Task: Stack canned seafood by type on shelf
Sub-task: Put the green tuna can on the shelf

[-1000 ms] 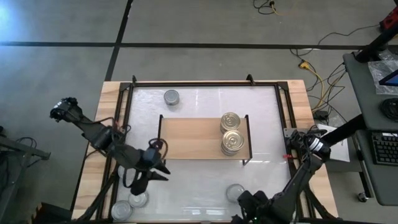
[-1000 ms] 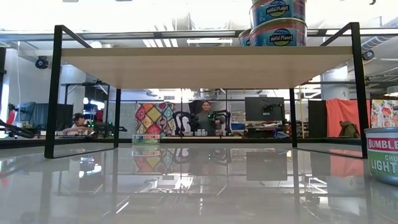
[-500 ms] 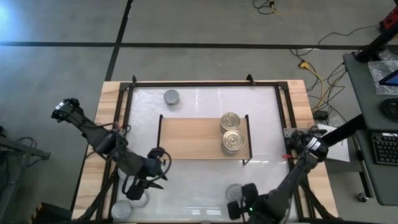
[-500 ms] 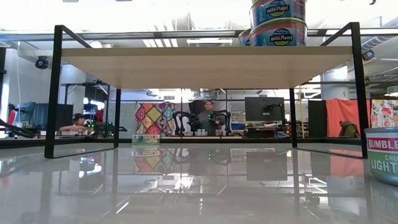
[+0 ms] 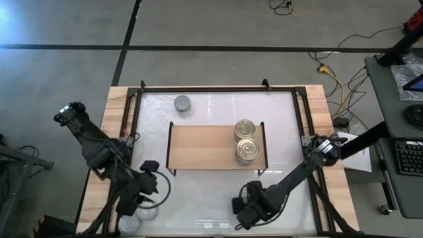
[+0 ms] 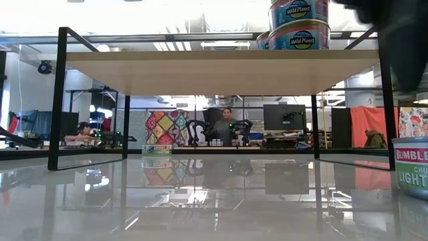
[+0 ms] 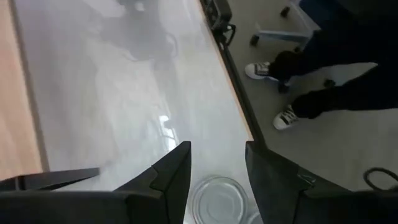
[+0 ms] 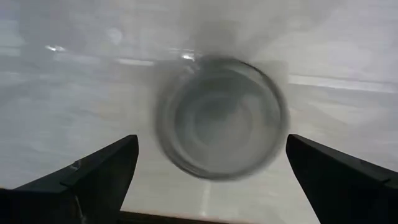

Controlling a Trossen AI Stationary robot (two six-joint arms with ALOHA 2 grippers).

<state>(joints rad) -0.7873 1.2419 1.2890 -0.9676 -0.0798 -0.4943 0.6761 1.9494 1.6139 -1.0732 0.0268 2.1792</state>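
Note:
The shelf [image 5: 205, 147] stands mid-table; its board also shows in the low view [image 6: 221, 70]. On its right end sit two stacks of gold-topped cans [image 5: 244, 129] [image 5: 247, 151], their labels visible in the low view [image 6: 299, 27]. My right gripper [image 8: 211, 142] hangs open, pointing down over a silver-topped can [image 8: 221, 118] near the table's front edge; its fingers stand on either side, above the can. My left gripper [image 7: 217, 171] is open, slanting down over a silver-topped can [image 7: 217, 199] at the near left corner [image 5: 147, 213].
Another silver can [image 5: 129, 225] sits beside the left one at the near left corner. A lone silver can [image 5: 182, 103] stands at the far left of the white tabletop. The shelf's left half is bare wood. A person's shoes [image 7: 280, 62] show beyond the table's edge.
My left gripper has swung from beside the shelf's near left leg toward the near left corner, sinking and tipping downward over the cans there. My right gripper has moved from the near edge toward the shelf, rolled about, and now covers the front silver can.

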